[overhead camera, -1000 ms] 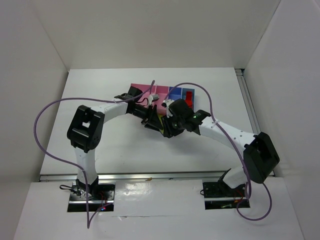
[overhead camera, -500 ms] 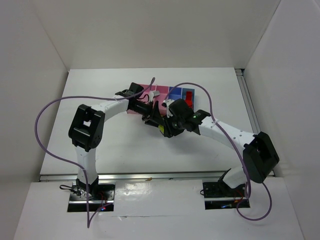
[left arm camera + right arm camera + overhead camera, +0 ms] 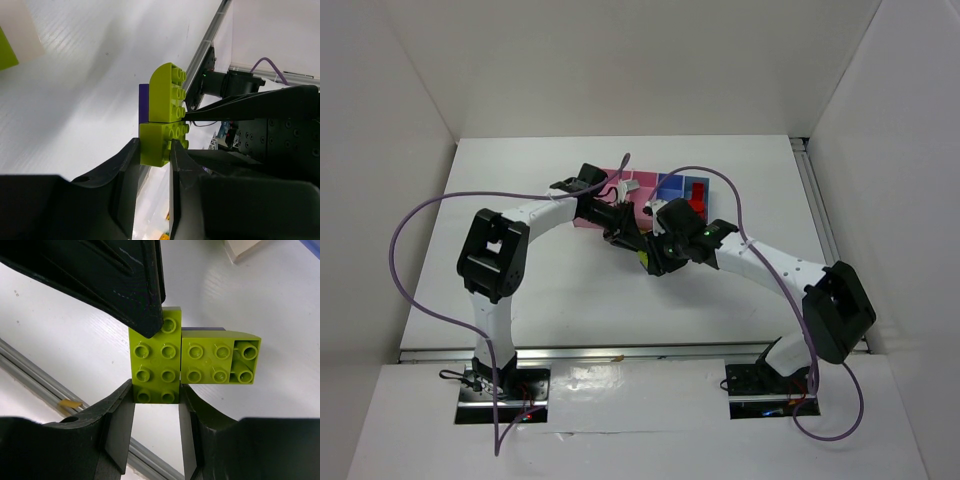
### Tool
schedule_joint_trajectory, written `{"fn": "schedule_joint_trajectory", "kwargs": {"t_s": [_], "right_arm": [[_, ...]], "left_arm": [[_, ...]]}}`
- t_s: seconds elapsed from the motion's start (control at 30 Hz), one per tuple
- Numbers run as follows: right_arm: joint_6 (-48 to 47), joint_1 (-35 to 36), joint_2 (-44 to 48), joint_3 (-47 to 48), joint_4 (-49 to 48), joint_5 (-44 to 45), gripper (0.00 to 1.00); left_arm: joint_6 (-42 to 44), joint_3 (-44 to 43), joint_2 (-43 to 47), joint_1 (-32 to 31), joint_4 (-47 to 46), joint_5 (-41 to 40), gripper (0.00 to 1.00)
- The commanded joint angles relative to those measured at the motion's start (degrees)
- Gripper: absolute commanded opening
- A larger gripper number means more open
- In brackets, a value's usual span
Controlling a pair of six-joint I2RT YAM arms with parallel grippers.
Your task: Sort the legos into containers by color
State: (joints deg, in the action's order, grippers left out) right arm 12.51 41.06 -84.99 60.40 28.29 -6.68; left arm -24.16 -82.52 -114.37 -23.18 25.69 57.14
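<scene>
Over the white table (image 3: 520, 180), mid-surface just near of the containers (image 3: 670, 186), my left gripper (image 3: 155, 152) and right gripper (image 3: 156, 390) both clamp one lime-green brick (image 3: 155, 360), joined to a curved green brick (image 3: 220, 357) and a dark blue brick (image 3: 144, 102).

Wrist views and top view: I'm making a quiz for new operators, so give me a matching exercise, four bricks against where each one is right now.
Bricks:
1. plain green brick
2. rounded green brick
3. dark blue brick
4. red brick

Places:
A. lying in a blue bin
B. behind the two green bricks
C. clamped in the right claw
D. joined to the clamped brick, itself not gripped

Pairs: 1-C, 2-D, 3-B, 4-A
</scene>
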Motion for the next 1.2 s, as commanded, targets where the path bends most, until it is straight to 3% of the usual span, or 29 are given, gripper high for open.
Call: {"fn": "schedule_joint_trajectory", "kwargs": {"t_s": [0.0, 0.03, 0.07, 0.13, 0.3, 0.43, 0.7, 0.9, 1.17], "right_arm": [[-0.6, 0.1, -0.4, 0.4, -1.5, 0.7, 0.15], [-0.6, 0.1, -1.0, 0.4, -1.5, 0.7, 0.15], [-0.6, 0.1, -1.0, 0.4, -1.5, 1.4, 0.15], [-0.6, 0.1, -1.0, 0.4, -1.5, 1.9, 0.20], [1.2, 0.1, -1.5, -0.2, -1.5, 3.1, 0.67], [1.7, 0.1, 0.8, -0.7, -1.5, 5.1, 0.82], [3.4, -1.7, 3.9, -1.5, -2.6, 4.6, 0.81], [8.4, -14.0, 10.2, -7.3, -12.1, -13.9, 0.75], [19.2, -19.7, 3.4, -8.5, -27.4, -36.9, 0.78]], "left_arm": [[1.0, -1.9, -0.1, -0.3, 0.7, 2.3, 0.16], [1.0, -1.9, -0.1, -0.3, 0.7, 2.3, 0.13], [1.0, -1.9, -0.1, -0.3, 1.2, 1.7, 0.00], [1.0, -1.9, -0.6, -0.3, 1.2, 1.2, 0.00], [0.4, -1.9, -1.7, 0.2, 1.2, -0.5, 0.00], [-0.1, -1.4, -1.7, 0.8, 0.5, -1.2, 0.00], [-0.6, -1.4, -1.7, 3.1, 0.0, -0.6, 0.00], [3.5, -1.9, -0.5, 5.2, 4.3, 1.0, 0.00], [5.2, -1.9, 0.5, 5.7, 5.4, 2.7, 0.00]]}}
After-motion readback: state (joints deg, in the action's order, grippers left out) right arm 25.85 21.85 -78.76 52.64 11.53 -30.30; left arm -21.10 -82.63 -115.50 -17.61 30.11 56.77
